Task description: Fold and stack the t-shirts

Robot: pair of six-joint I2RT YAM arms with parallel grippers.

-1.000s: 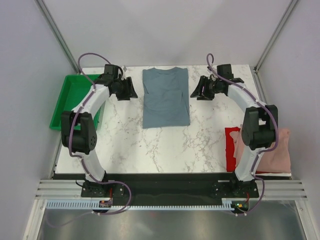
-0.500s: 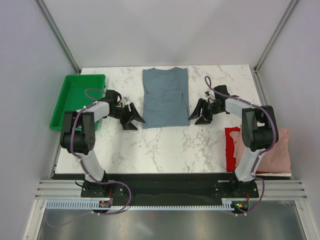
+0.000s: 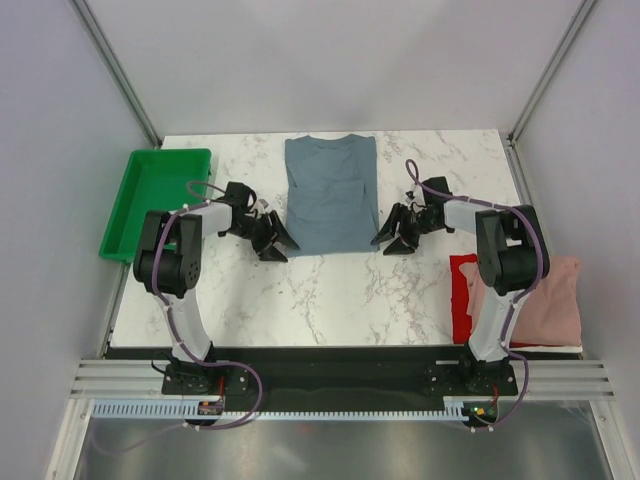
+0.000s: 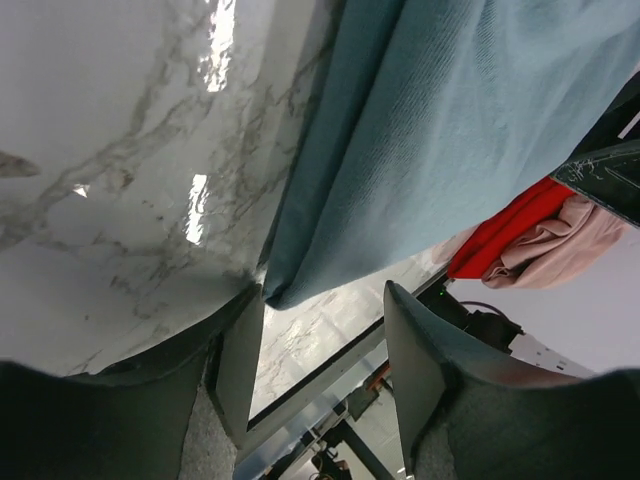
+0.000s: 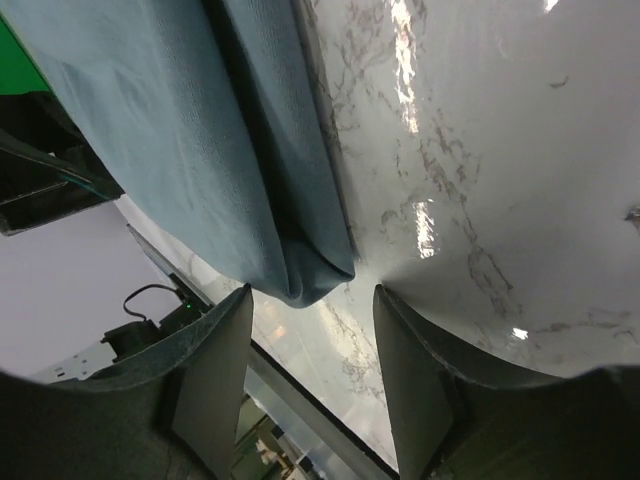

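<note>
The slate blue-grey t-shirt (image 3: 331, 195) lies flat at the back middle of the table, its sides folded in to a narrow rectangle. My left gripper (image 3: 277, 243) sits low at the shirt's near left corner, open, with that corner (image 4: 285, 290) just ahead of its empty jaws (image 4: 325, 350). My right gripper (image 3: 390, 240) mirrors it at the near right corner, open, the folded hem (image 5: 310, 280) just in front of its jaws (image 5: 312, 370). A dusty pink t-shirt (image 3: 545, 300) lies on a bright red t-shirt (image 3: 462, 295) at the front right edge.
A green plastic tray (image 3: 150, 200) stands at the table's left edge, behind the left arm. White marble table (image 3: 330, 290) stretches between the blue shirt and the arm bases. Grey walls close in the left, back and right sides.
Both grippers came from beside the shirt's middle toward me and down to the table, and closed in on its two near corners. The shirt has not moved.
</note>
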